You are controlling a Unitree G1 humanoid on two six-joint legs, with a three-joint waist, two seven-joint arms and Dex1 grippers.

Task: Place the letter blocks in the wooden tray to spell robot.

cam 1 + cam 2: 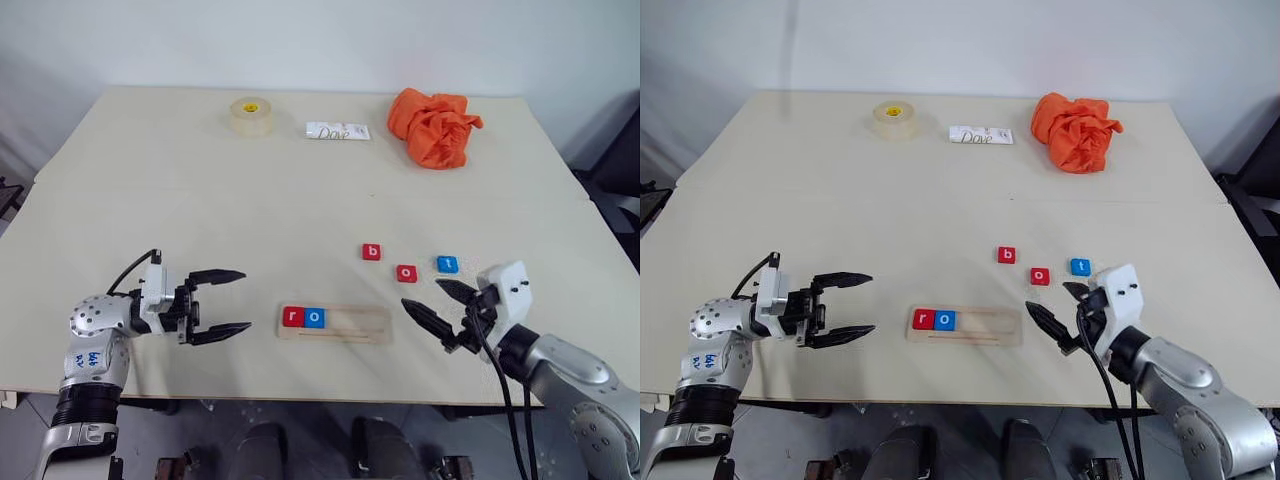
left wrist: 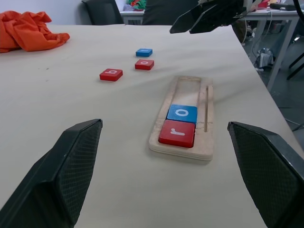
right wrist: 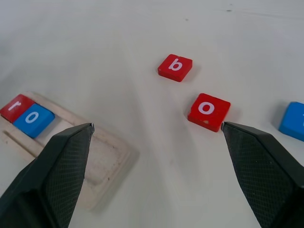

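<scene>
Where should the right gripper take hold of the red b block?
Probably from above, fingers across two opposite side edges. The red b block lies flat on the table, free on all sides, nearest the red o block. The right gripper is open.

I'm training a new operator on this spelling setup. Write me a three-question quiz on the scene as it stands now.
1. True or false: the wooden tray already holds the red r block and the blue o block.
2. Which loose block should go in next? A) red b block B) red o block C) blue t block
3. Fill in: the right gripper is ____ and holds nothing.

Key: 1 true. 2 A. 3 open.
</scene>
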